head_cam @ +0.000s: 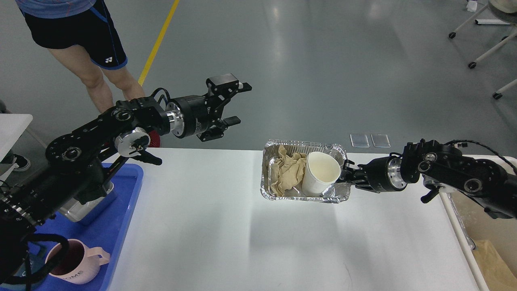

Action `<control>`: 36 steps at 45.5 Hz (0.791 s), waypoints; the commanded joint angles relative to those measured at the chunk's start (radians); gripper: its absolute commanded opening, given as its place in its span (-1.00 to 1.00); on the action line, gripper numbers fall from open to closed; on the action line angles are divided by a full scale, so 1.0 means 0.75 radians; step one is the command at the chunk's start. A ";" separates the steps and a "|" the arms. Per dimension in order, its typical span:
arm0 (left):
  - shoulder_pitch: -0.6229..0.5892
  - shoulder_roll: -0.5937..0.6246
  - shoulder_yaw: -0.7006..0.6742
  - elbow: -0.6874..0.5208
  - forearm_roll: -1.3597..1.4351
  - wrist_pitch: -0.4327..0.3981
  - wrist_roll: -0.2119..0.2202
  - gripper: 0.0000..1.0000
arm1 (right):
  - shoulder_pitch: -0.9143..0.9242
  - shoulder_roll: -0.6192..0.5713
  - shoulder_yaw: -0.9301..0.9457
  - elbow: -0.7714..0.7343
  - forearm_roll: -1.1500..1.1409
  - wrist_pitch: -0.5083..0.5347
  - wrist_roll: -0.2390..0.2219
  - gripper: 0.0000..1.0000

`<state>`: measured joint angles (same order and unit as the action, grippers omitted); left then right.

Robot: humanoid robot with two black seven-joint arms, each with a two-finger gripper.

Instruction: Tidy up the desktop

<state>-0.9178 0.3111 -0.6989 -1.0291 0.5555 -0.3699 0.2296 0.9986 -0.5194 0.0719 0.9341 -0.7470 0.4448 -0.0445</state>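
Below, desktop [226, 226]; left pincer [238, 103] agape above it, right pincer [346, 173] closed.

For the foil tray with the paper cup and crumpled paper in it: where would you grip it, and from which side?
Grip the foil tray by its rolled rim on the short right-hand wall, coming in from the right. That rim is stiff and bare, while the white paper cup and crumpled brown paper fill the inside. The right gripper is already at that edge; it has closed on it.
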 commanded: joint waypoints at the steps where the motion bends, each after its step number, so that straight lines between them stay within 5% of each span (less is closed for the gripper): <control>1: 0.156 -0.010 -0.258 0.002 -0.064 0.066 -0.036 0.94 | 0.000 -0.001 0.000 0.000 0.000 0.000 0.000 -1.00; 14: 0.420 -0.169 -0.774 0.106 -0.133 0.119 -0.212 0.94 | -0.018 -0.001 0.013 0.000 0.000 -0.016 0.000 -1.00; 21: 0.504 -0.200 -0.935 0.143 -0.148 0.123 -0.220 0.94 | -0.018 -0.003 0.019 0.000 0.008 -0.016 -0.004 -1.00; 36: 0.598 -0.182 -0.946 0.159 -0.148 0.125 -0.220 0.94 | -0.043 -0.113 0.123 -0.002 0.012 -0.025 -0.002 -1.00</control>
<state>-0.4964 0.1672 -1.4062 -0.9200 0.4460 -0.2761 0.0644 0.9829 -0.5464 0.1174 0.9346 -0.7367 0.4294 -0.0502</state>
